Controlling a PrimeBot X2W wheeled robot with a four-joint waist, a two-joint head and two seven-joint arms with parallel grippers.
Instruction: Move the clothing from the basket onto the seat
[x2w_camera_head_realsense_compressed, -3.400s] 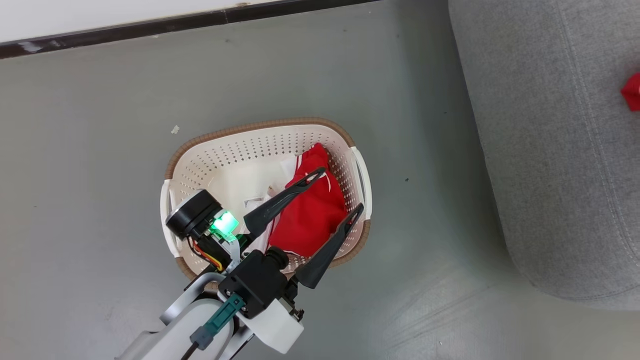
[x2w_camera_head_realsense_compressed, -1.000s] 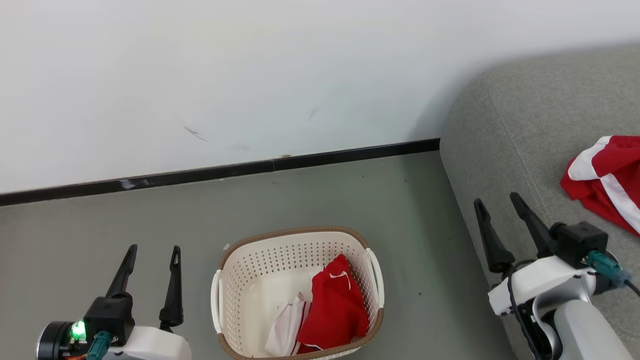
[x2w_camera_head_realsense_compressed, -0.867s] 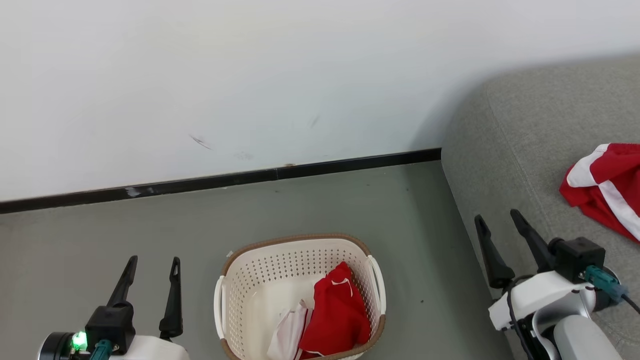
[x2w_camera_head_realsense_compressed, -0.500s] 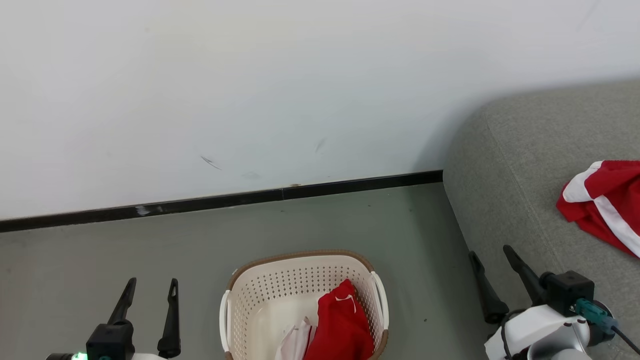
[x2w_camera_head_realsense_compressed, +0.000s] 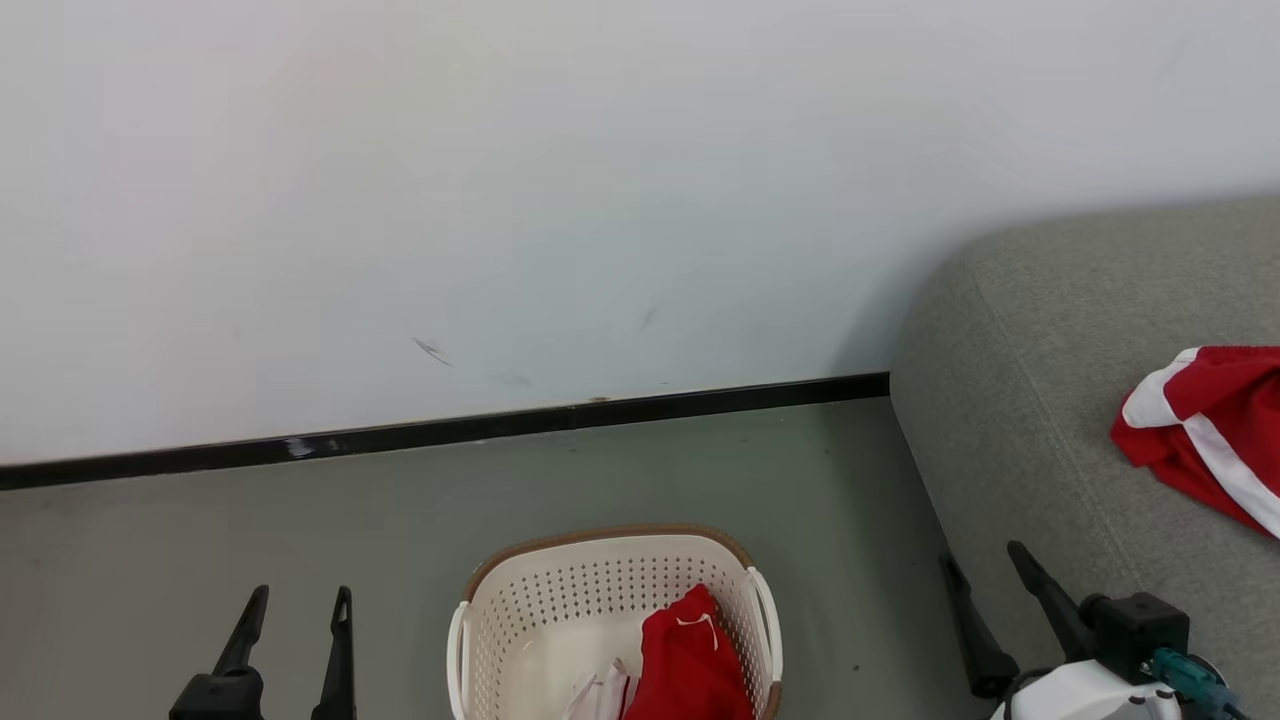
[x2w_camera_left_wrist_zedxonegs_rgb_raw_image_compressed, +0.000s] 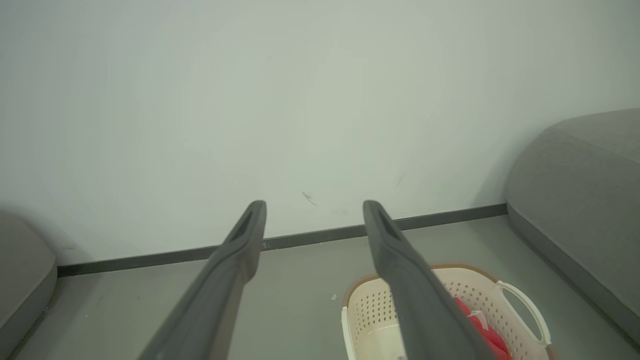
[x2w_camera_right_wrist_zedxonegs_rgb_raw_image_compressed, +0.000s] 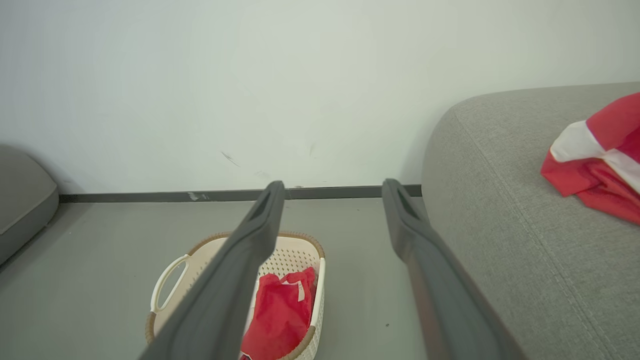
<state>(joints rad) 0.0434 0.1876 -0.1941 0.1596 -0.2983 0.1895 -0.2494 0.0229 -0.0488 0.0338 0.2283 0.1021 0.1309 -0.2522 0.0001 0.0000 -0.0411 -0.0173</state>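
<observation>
the whole head view has swung upward over the last seconds. that is the camera lifting, not the things sliding: the basket (x2w_camera_head_realsense_compressed: 600, 533) now sits at that view's bottom edge, with far more white wall (x2w_camera_head_realsense_compressed: 500, 200) showing behind it. the left gripper (x2w_camera_head_realsense_compressed: 302, 595), which a few seconds back hung spread right over the basket and straddled the red cloth, now stands well to the left of the basket, fingers pointing up, jaws wide apart with nothing between them. the right gripper (x2w_camera_head_realsense_compressed: 980, 556) is well to the right of the basket, at the edge of the seat (x2w_camera_head_realsense_compressed: 1020, 420), likewise wide and empty.

so that reach seems to have come away with nothing: one red garment (x2w_camera_head_realsense_compressed: 690, 660) still lies crumpled inside the basket, against its right wall, a bit of white cloth beside it. the other red garment (x2w_camera_head_realsense_compressed: 1200, 430) rests on the seat, far right of the basket. my reading is that the job is half done — the remaining piece needs a fresh reach down into the basket.
</observation>
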